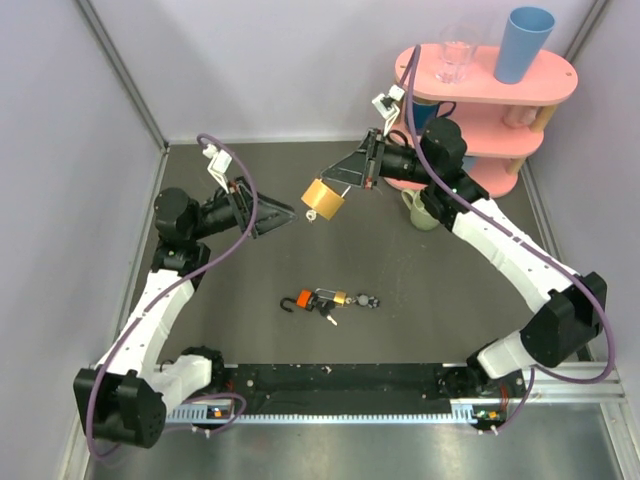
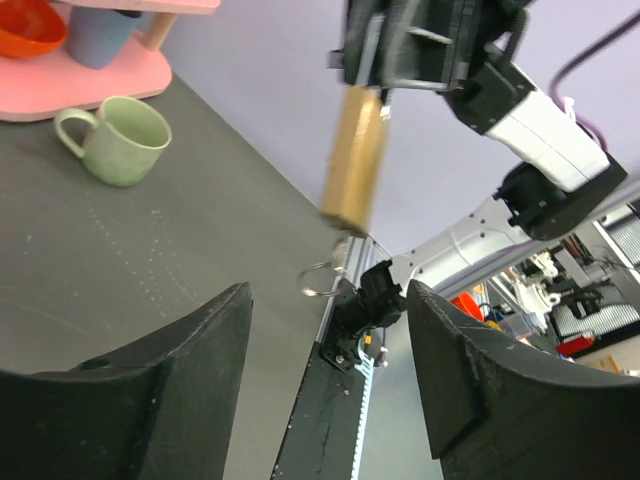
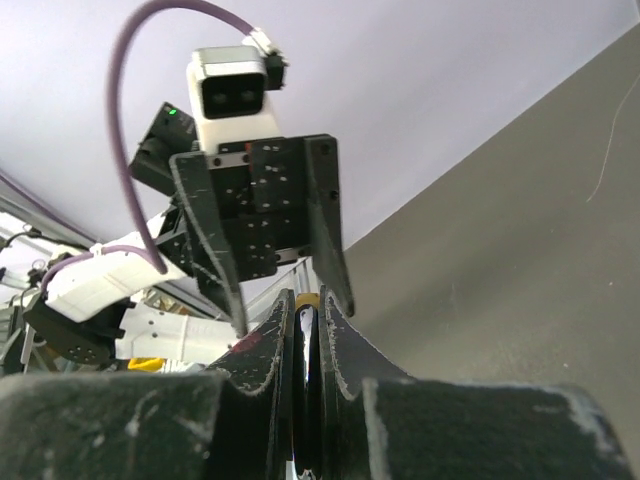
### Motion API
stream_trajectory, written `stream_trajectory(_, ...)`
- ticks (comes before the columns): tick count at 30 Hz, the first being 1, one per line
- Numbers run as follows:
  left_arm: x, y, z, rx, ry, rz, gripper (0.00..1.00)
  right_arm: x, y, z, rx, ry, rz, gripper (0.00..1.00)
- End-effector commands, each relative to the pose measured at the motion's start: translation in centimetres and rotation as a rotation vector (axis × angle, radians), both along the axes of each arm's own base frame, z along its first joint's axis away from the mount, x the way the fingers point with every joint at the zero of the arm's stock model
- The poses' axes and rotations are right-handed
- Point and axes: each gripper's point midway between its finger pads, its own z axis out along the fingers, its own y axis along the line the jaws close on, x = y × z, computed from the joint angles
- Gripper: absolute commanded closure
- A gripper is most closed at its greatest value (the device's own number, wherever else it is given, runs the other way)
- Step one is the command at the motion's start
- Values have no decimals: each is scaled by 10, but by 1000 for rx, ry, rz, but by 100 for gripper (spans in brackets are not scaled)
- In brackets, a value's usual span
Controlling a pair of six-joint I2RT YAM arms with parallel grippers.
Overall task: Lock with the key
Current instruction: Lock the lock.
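key [image 1: 326, 313]: too small in the top view to tell apart from its bunch.
brass padlock [image 2: 355, 160]: blurred in the left wrist view; shackle hidden in the grip of the right tool [image 1: 332, 180]; only a yellow sliver shows in the right wrist view.
green mug [image 1: 420, 212]: partly hidden behind the right arm from above.

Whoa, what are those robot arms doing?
The right pincer holds a big brass padlock up in the air. The left pincer is open and empty, pointing at it from close by. An orange and black padlock lies on the table with a small bunch of keys beside it, untouched.
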Motion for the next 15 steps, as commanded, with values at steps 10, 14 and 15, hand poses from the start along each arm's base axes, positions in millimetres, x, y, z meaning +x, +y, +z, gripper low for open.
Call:
stream_trajectory(10,-24,-24,12,-27,-114,-109,49,-7,-5,41,107,-85,7,100)
stream_trajectory(14,-22,-30,9,-25,-112,-112,51,-7,-5,40,106,-82,6,100)
stream_trajectory(15,-20,-33,8,-25,-109,-114,52,-7,-5,39,105,-79,5,100)
